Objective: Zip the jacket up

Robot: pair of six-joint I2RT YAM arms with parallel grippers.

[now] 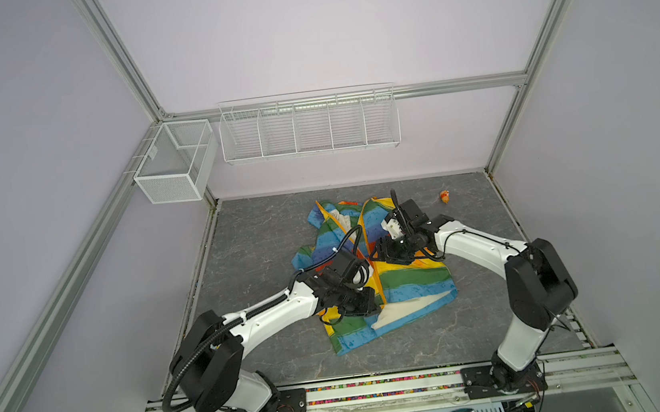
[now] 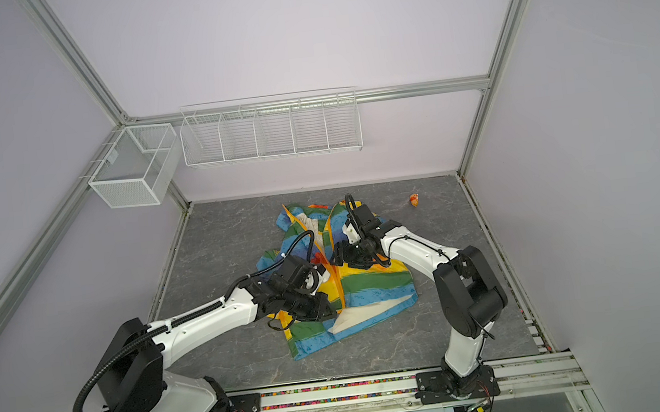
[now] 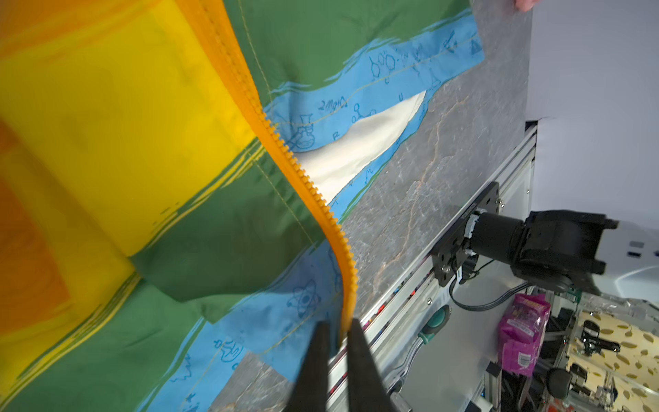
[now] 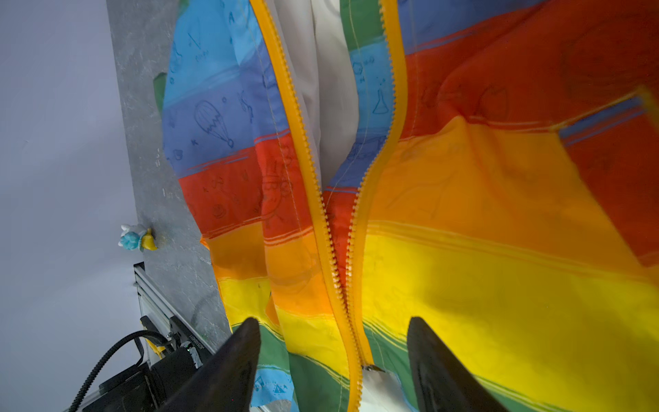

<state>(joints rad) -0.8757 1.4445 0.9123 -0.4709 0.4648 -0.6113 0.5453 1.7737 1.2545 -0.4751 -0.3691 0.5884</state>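
Rainbow jacket, middle of table: orange zipper strip lies 6-to-12 o'clock, slider between right gripper's wide-apart jaws, unmeshed teeth toward 12; left gripper at hem end, 6 o'clock, jaws near-together, grip unclear.

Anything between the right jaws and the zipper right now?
Nothing visible. The right gripper is open, jaws either side of the zipper, which lies exposed on top of the jacket.
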